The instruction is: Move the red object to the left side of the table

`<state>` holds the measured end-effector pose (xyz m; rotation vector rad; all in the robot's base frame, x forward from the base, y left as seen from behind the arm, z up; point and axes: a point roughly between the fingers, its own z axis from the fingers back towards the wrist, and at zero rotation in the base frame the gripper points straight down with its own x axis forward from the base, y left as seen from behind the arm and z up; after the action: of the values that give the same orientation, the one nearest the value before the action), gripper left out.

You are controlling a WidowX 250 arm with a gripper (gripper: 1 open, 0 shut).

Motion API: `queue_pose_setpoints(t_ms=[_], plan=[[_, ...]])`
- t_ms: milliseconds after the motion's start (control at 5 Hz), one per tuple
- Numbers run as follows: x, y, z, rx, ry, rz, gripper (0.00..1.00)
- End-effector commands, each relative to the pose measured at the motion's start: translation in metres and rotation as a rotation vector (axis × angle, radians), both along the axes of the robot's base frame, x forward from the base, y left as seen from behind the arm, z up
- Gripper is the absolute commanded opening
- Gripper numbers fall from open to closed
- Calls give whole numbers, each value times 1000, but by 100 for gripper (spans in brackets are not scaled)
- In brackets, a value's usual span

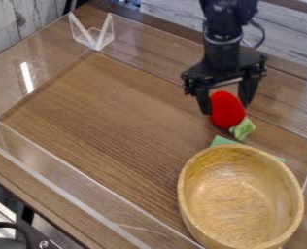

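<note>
Gripper [223,94] wide, straddling red object [227,108] at table's [104,117] 3 o'clock; off-centre closing risks fruit rolling toward bowl [242,202].

We can see the top of the small round bright-red toy fruit [227,108]: the black open-jawed gripper [226,93] does not cover it, and contact is unclear. Beside the fruit, the round light wooden bowl [241,198] hides part of the flat green cloth piece [231,144]

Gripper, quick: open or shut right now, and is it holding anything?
Gripper: open, jaws either side of the red object, not closed on it.
</note>
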<state>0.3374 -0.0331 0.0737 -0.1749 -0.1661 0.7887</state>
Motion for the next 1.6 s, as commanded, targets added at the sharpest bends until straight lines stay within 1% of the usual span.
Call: queue_pose_setpoints(t_ms=[0,200,400,600,1000,1200,1400], plan=[[6,-4,-3,5,-48,1,100],[5,-12,-17,8,-51,-17,100],[4,-9,-12,6,-58,-36,100],[1,-4,-7,10,-65,-57,100],[0,-27,9,11,-77,-110,100],[0,-37,18,7,-88,-126,100],[6,-36,23,14,-101,-162,100]])
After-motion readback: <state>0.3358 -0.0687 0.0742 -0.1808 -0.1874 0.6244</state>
